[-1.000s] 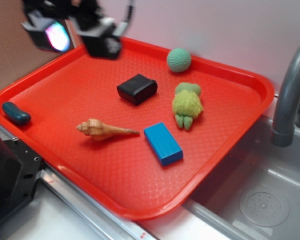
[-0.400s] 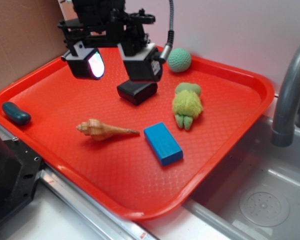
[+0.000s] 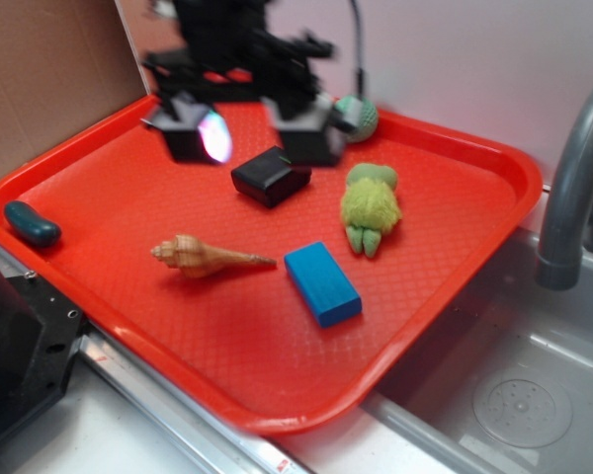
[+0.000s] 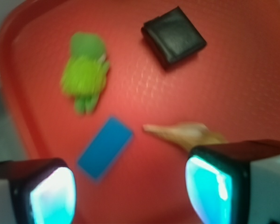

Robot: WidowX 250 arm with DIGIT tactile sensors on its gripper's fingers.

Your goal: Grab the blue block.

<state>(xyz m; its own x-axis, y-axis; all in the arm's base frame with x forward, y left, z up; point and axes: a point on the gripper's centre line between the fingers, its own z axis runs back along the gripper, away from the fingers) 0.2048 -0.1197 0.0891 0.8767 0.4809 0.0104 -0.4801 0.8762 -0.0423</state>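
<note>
Your end effector (image 3: 247, 133) hangs above the far side of the red tray (image 3: 474, 257), its two fingers spread wide with nothing between them; in the wrist view the finger pads (image 4: 51, 196) glow pale cyan at the bottom corners. The whole arm is blurred in the exterior view.

The blue block (image 3: 322, 283) lies flat on the tray, at about 5 o'clock from the end effector and well apart from it. In the wrist view the same block (image 4: 105, 147) sits between the two fingers but farther out, untouched.

Around the block you have a spiral seashell (image 3: 206, 257) just beside it at 9 o'clock, a fuzzy green plush toy (image 3: 370, 207) near it at 1 o'clock, and a glossy black box (image 3: 271, 176) at 11 o'clock. A green knitted ball (image 3: 362, 115) sits at the tray's far rim, partly hidden by the right finger. A small dark teal bean-shaped object (image 3: 32, 223) rests at the tray's left edge, well apart from everything else. A grey faucet (image 3: 573, 188) rises past the tray's right rim.
</note>
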